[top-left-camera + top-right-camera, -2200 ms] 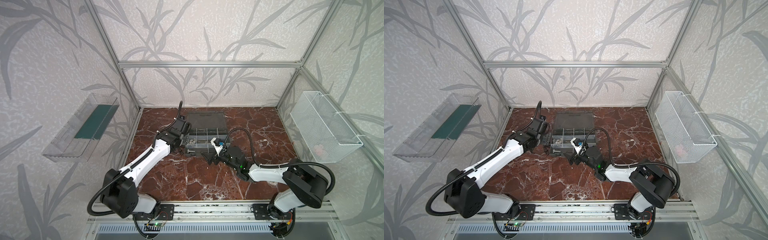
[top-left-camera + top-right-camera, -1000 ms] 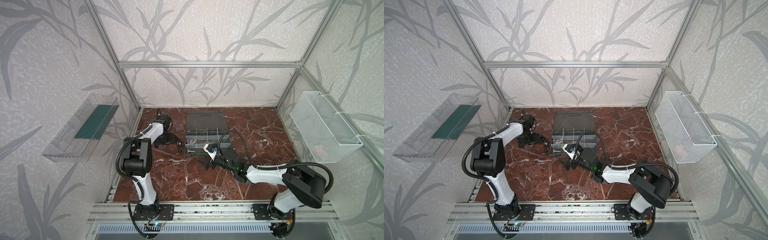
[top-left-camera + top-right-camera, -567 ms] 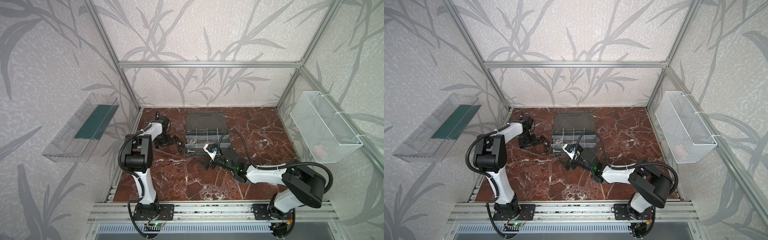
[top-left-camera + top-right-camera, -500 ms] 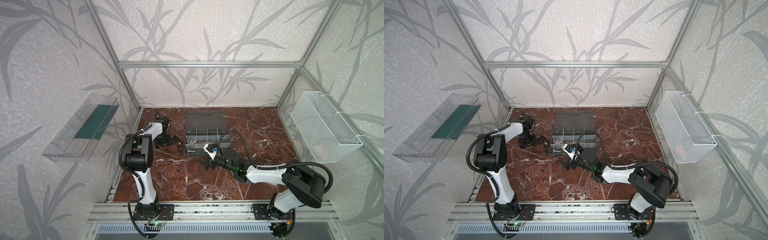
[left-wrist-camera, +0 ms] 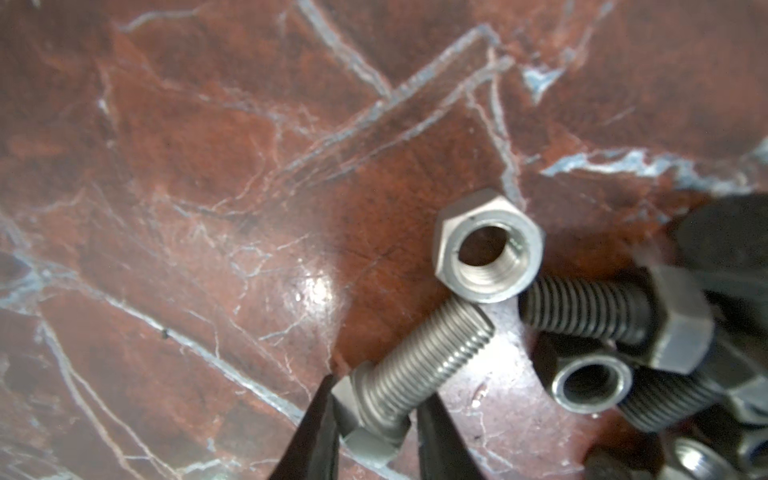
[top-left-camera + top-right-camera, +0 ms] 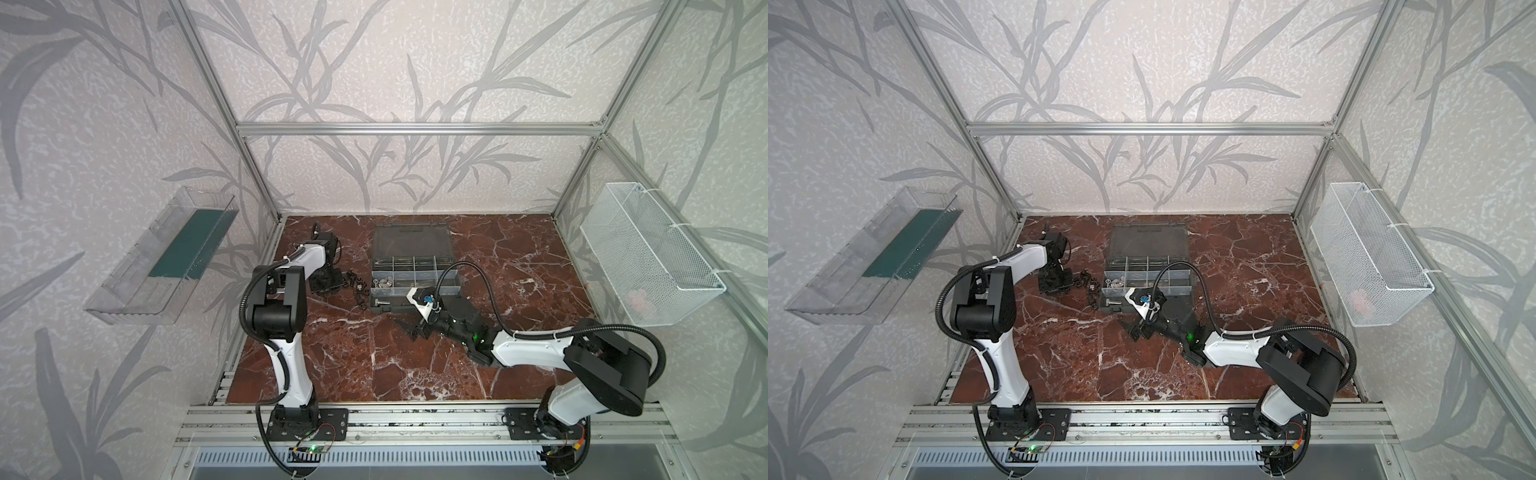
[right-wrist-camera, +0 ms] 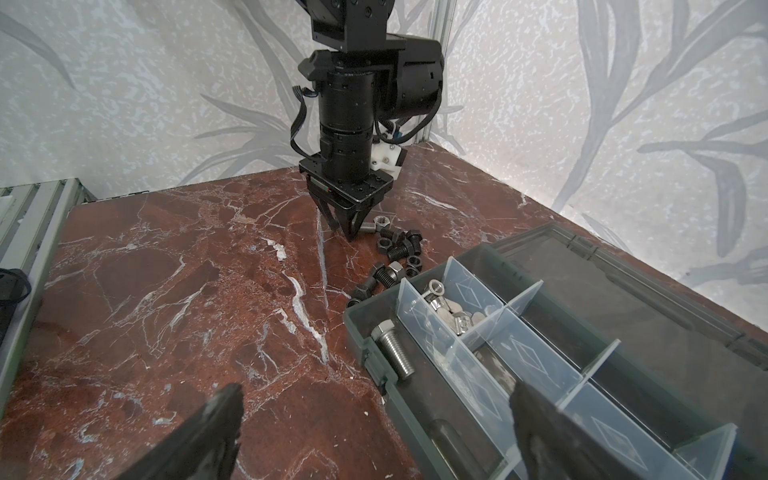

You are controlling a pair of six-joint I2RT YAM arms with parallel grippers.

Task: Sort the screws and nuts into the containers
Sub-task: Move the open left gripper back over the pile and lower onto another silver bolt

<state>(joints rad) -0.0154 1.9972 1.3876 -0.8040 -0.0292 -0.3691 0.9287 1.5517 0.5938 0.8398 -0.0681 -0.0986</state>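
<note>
Both fingers (image 5: 316,436) of the left gripper (image 5: 374,390) have closed onto the silver screw (image 5: 419,365), open a second ago; the right gripper (image 7: 378,386) stays wide open.

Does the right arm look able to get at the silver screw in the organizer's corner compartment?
Probably yes: the right gripper hangs open beside that compartment, the lid lies back, nothing covers the silver screw.

Red-brown marble-look tabletop (image 5: 208,208): polished, glossy, white-veined.
Silver threaded metal screw (image 5: 419,365): bright, finely ridged.
Silver metal hex nut (image 5: 486,245): dull sheen, faintly scuffed.
Black metal screws (image 5: 582,307): matt, dark.
Dark grey plastic organizer case (image 7: 623,291): smooth, semi-matt.
Translucent plastic dividers (image 7: 465,286): frosted, smooth.
</note>
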